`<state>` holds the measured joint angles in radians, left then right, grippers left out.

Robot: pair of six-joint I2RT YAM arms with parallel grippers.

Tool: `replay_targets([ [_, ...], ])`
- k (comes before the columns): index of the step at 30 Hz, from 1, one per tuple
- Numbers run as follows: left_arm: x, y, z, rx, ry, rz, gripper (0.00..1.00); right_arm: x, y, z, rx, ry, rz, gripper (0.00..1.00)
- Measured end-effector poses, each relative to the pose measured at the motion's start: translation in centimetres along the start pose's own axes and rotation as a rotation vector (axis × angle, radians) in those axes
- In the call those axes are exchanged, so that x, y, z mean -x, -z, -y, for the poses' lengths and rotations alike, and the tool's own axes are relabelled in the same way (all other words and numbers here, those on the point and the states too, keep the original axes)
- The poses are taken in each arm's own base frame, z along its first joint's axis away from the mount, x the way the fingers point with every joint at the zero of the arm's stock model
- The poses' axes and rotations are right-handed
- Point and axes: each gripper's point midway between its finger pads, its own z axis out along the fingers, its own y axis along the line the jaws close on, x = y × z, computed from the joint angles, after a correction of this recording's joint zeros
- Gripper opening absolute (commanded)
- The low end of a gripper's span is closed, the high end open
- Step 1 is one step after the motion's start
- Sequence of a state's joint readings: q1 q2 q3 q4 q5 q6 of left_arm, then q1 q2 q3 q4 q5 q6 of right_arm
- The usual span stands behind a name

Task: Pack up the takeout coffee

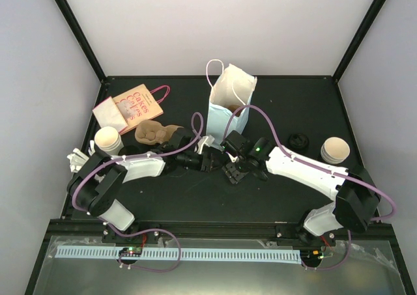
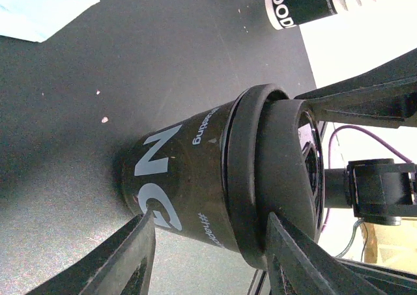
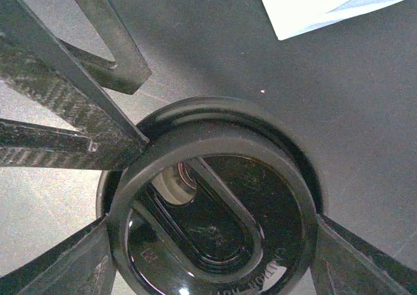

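The black paper cup with white letters point(image 2: 176, 184) stands on the black surface point(image 1: 195, 197). It is near the white and light blue paper bag point(image 1: 228, 106), at about 6 o'clock from it. A round black plastic lid point(image 3: 212, 217) sits on top of the cup.

The right arm bends at its elbow on the right and reaches toward 10 o'clock, into the middle. Its wrist tips down, so the right claw point(image 3: 214, 243) points at the surface from above. This claw is grasping the lid, with one finger on each side of the rim.

The left arm bends at its elbow on the left and reaches toward 3 o'clock. The left claw point(image 2: 210, 236) is turned on its side and is partly spread. One finger point(image 2: 130, 256) is low by the bottom of the cup and the other is up by the lid. They lie along the side of the cup and clamp nothing.

From the paper bag, a brown pulp cup tray point(image 1: 153, 132) lies at 9 o'clock, and a flat pink bag point(image 1: 133, 106) is just past it. A loose black lid point(image 1: 298, 140) lies at 4 o'clock. One stack of open cups point(image 1: 107, 140) is far at 8 o'clock, and another stack of open cups point(image 1: 335, 150) is far at 4 o'clock.
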<state>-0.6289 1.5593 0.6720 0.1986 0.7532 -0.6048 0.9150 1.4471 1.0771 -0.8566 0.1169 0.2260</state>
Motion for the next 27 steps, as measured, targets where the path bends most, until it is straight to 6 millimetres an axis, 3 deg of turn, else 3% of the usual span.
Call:
replay_targets([
  [27, 0.25, -0.64, -0.90, 0.062, 0.071, -0.061, 0.42, -0.18, -0.48, 0.17, -0.007, -0.025, 0.005, 0.72],
])
